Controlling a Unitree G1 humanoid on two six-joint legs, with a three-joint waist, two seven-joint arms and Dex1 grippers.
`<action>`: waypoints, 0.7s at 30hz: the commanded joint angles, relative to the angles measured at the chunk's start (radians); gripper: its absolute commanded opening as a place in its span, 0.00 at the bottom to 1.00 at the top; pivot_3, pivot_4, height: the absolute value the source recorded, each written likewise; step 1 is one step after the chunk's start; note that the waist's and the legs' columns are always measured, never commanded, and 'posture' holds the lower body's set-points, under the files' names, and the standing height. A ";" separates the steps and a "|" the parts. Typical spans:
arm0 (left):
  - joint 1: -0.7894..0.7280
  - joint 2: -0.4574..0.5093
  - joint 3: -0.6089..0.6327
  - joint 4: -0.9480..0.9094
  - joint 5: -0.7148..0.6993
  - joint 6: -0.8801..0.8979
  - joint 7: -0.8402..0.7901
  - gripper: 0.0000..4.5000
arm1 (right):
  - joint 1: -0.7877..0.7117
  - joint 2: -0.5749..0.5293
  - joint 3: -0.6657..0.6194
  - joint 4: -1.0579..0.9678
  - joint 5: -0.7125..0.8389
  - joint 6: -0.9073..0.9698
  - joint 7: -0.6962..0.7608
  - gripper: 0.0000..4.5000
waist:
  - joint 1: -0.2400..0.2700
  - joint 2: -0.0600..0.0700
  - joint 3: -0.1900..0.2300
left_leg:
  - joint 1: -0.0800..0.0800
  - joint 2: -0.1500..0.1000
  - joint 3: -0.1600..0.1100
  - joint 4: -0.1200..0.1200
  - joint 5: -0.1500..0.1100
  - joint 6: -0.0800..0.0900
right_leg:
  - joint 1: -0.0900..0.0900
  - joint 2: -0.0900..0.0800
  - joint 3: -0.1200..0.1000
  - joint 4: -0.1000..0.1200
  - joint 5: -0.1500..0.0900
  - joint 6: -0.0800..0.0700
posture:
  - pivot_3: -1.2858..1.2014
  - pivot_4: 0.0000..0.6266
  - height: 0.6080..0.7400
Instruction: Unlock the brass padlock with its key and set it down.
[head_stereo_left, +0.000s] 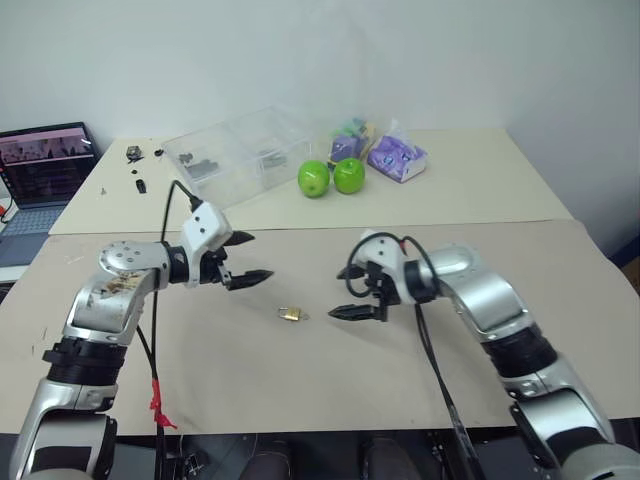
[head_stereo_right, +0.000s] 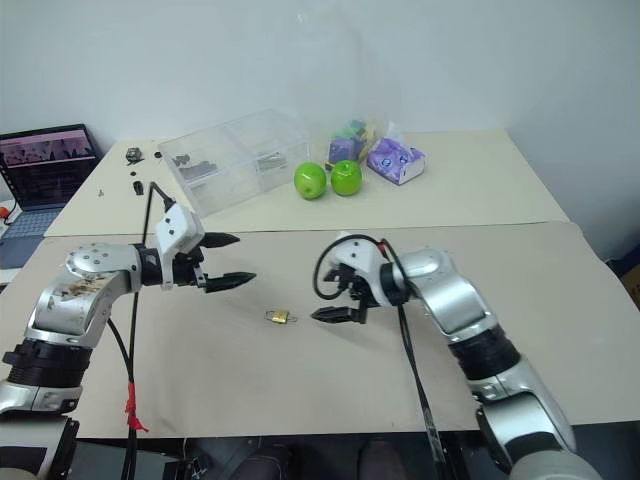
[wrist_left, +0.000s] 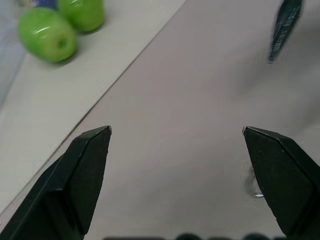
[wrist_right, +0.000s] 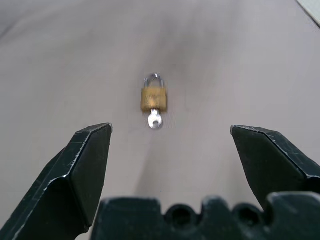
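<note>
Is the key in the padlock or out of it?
In: the key sticks out of the brass padlock, which lies flat on the table.

Brass padlock (head_stereo_left: 291, 314) lies alone on bare surface (head_stereo_left: 300, 380) between left gripper (head_stereo_left: 246, 258) and right gripper (head_stereo_left: 349, 292), both with jaws spread, approach unobstructed all round; apples (head_stereo_left: 331, 177) and clear box (head_stereo_left: 236, 153) stand well apart behind.

Both arms are seen reaching in from the lower corners of the frame, bent inward toward its centre. The left gripper (head_stereo_left: 243, 258) is held left of centre, its two black fingers spread wide and pointed right. The right gripper (head_stereo_left: 350, 291) is held right of centre, fingers parted, pointed left and slightly downward.
</note>
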 joint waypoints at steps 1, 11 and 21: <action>0.014 0.012 -0.035 -0.017 -0.015 -0.084 -0.110 1.00 | 0.017 -0.036 -0.068 -0.056 0.045 0.027 -0.013 0.99 | -0.002 0.000 0.000 | 0.000 0.000 0.000 0.000 0.000 0.000 | 0.000 0.000 0.000 0.000 0.000 0.000 | 0.52 0.24 1.00; -0.091 -0.048 -0.203 0.326 0.136 -0.469 -0.328 1.00 | 0.104 -0.106 -0.154 -0.133 0.081 0.083 -0.105 0.99 | 0.013 0.000 0.000 | -0.002 0.000 0.001 0.003 -0.001 0.001 | 0.001 0.000 -0.001 -0.001 0.000 -0.001 | 0.52 0.24 1.00; -0.288 -0.191 -0.259 0.740 0.251 -0.694 -0.402 1.00 | 0.194 -0.134 -0.216 -0.234 0.120 0.147 -0.203 0.99 | 0.025 0.000 0.000 | -0.003 -0.001 0.002 0.012 -0.007 0.013 | 0.003 0.000 -0.001 -0.001 0.000 0.000 | 0.52 0.24 1.00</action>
